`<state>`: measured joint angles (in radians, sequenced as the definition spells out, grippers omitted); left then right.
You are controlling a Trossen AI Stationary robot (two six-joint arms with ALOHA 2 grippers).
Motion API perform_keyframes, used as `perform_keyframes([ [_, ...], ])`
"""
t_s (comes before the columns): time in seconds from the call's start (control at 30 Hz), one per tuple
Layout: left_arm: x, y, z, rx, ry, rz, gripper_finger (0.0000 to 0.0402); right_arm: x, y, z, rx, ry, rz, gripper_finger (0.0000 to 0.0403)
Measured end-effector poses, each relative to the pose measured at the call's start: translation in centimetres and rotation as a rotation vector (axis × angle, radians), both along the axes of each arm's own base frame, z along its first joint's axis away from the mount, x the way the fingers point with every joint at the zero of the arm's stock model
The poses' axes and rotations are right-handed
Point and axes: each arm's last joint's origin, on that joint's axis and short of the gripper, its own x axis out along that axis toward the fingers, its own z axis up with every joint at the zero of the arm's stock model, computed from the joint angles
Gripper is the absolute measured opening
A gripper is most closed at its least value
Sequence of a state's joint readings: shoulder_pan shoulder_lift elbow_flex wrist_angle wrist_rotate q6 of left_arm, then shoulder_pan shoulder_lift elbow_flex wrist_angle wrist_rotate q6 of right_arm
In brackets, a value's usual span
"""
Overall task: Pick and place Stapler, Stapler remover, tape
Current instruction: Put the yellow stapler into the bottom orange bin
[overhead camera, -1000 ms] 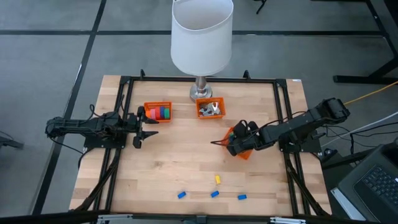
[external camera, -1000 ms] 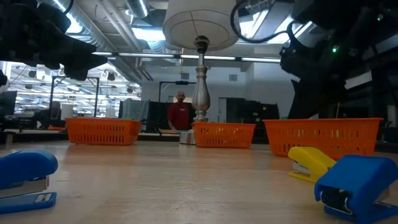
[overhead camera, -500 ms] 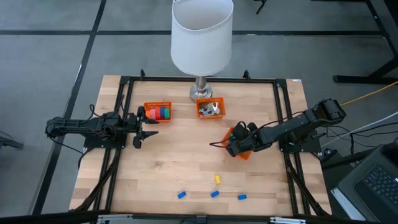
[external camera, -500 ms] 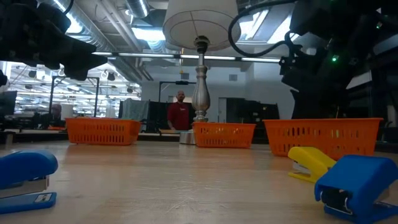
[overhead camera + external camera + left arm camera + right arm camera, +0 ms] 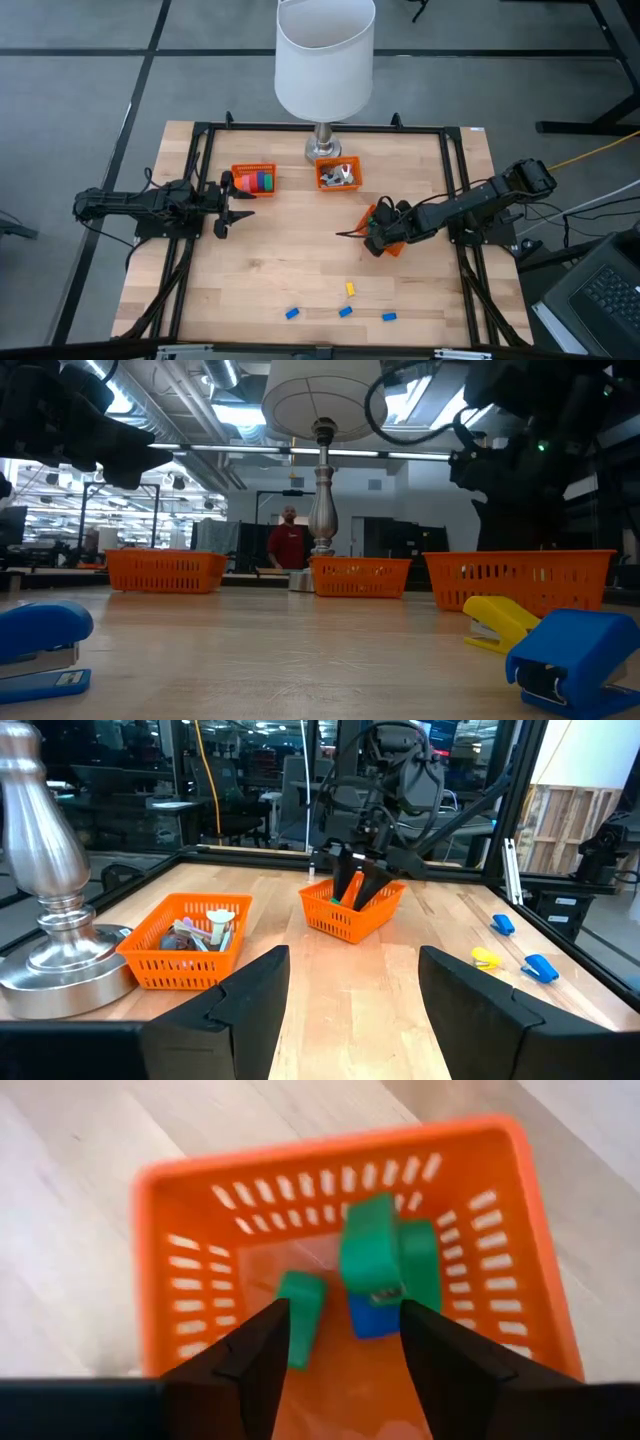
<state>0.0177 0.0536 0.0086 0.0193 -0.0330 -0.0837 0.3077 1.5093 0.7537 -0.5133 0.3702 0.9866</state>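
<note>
Right gripper (image 5: pixel 374 240) over right-hand basket (image 5: pixel 500 1210)
Right arm stretches low across the table, fingers apart, nothing held; green stapler (image 5: pixel 385 1260), probably atop a blue one, lies in the basket just beneath. Left gripper (image 5: pixel 243 205) open beside tape (image 5: pixel 260 181)

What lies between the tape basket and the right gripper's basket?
High view: the basket of stapler removers lies between the tape basket and the basket under the right gripper.

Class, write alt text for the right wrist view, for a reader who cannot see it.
The right gripper, fingers apart and empty, hangs over an orange basket on the wooden table. Inside lie green staplers and a blue one.
</note>
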Motion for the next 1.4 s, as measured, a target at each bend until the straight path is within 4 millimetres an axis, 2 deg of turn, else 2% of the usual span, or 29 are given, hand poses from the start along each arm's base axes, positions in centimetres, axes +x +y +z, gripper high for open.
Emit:
perform_keyframes([
  [0.37, 0.0, 0.0, 0.0, 0.0, 0.0, 0.0, 0.0219, 2.7, 0.7, 4.0, -0.01, -0.094, 0.086, 0.0168],
  [0.57, 0.0, 0.0, 0.0, 0.0, 0.0, 0.0, 0.0219, 4.2, 1.2, 6.1, 0.005, -0.21, 0.119, 0.0166],
  [0.77, 0.0, 0.0, 0.0, 0.0, 0.0, 0.0, 0.0219, 5.4, 1.9, 7.3, -0.003, -0.354, 0.198, 0.0166],
  [1.07, 0.0, 0.0, 0.0, 0.0, 0.0, 0.0, 0.0219, 6.6, 4.3, 9.5, -0.039, -0.612, 0.379, 0.0166],
  [1.23, 0.0, 0.0, 0.0, 0.0, 0.0, 0.0, 0.0219, 7.2, 6.3, 9.8, -0.066, -0.738, 0.475, 0.0166],
  [1.4, 0.0, 0.0, 0.0, 0.0, 0.0, 0.0, 0.0219, 8.6, 8.2, 8.6, -0.092, -0.845, 0.583, 0.0166],
])
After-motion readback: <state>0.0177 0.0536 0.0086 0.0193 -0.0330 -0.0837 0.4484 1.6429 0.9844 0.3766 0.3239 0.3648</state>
